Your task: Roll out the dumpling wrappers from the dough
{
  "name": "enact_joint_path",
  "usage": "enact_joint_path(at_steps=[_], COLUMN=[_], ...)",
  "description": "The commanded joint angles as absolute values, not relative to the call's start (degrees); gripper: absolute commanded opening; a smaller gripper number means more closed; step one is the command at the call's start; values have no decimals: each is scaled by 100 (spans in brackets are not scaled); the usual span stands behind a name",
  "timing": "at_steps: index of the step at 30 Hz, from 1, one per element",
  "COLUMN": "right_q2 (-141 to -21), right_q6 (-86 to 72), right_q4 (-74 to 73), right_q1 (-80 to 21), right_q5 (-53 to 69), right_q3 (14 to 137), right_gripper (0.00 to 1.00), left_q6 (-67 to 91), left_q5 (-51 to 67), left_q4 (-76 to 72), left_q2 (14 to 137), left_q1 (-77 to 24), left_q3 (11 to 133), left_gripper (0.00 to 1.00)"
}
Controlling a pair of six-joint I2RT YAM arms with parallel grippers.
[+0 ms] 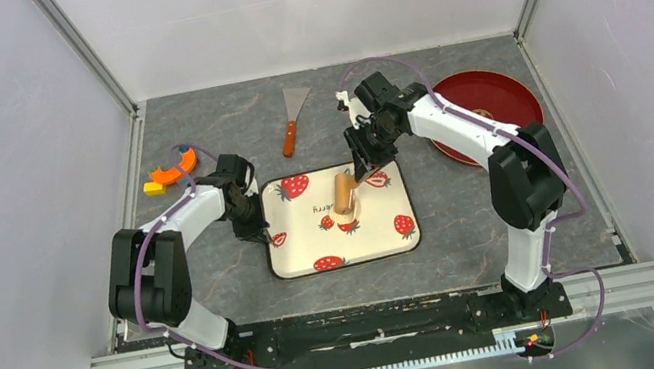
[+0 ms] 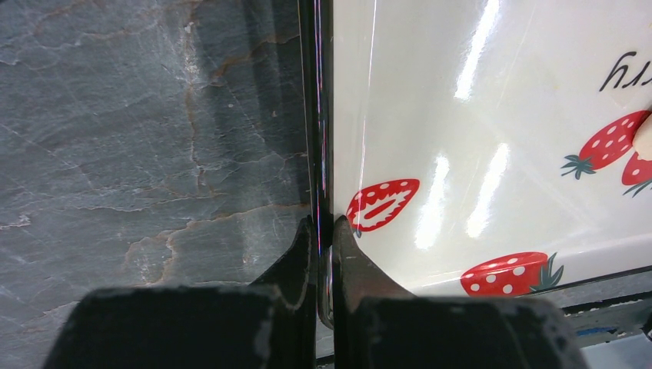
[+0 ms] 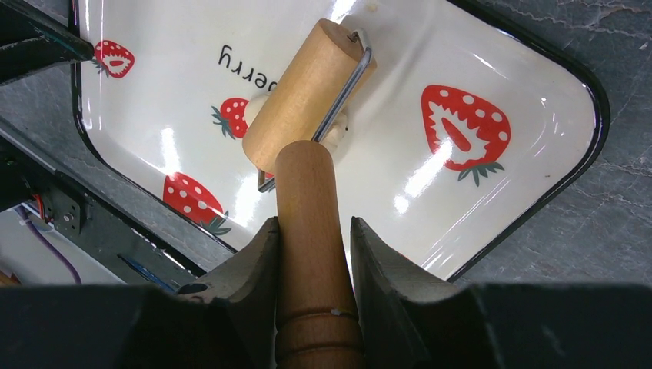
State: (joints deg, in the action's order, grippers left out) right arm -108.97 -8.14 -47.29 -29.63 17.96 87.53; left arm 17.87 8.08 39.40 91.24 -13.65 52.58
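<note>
Right wrist: squeezing roller handle (image 3: 306,192) in closed right end effector (image 3: 311,234), flattening dough (image 3: 338,137); pinching tray rim (image 2: 317,115) with closed left end effector (image 2: 323,234), likely steadying.

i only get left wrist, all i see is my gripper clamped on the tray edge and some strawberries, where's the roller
Observer: The roller is down over the far half of the tray, its wooden handle clamped in the right gripper.
Operator: ok and the dough, is it under it
Observer: Yes, the dough lies beneath the cylinder, with pale bits poking out on both sides. How flat it is I cannot tell.
</note>
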Motion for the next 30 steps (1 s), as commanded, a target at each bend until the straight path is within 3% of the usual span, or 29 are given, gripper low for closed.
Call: enact_joint_path(at_steps=[1, 18, 30], right_q2=[-12198, -12284, -11288], right_q6=[-264, -282, -376], right_q4=[-5149, -4814, -4832], right_q1=[-3069, -3239, -3057], right_q5=[-745, -344, 467], right_q3=[7825, 8004, 8781], right_gripper=[0, 0, 0], left_q6=[1371, 1354, 1346], left_q5=[530, 531, 533], left_q4=[4139, 4157, 4157], left_q2=[9098, 9078, 9086], left_q1=[-1389, -1406, -1424], left_q3=[5484, 5466, 5478], left_gripper=[2, 2, 2])
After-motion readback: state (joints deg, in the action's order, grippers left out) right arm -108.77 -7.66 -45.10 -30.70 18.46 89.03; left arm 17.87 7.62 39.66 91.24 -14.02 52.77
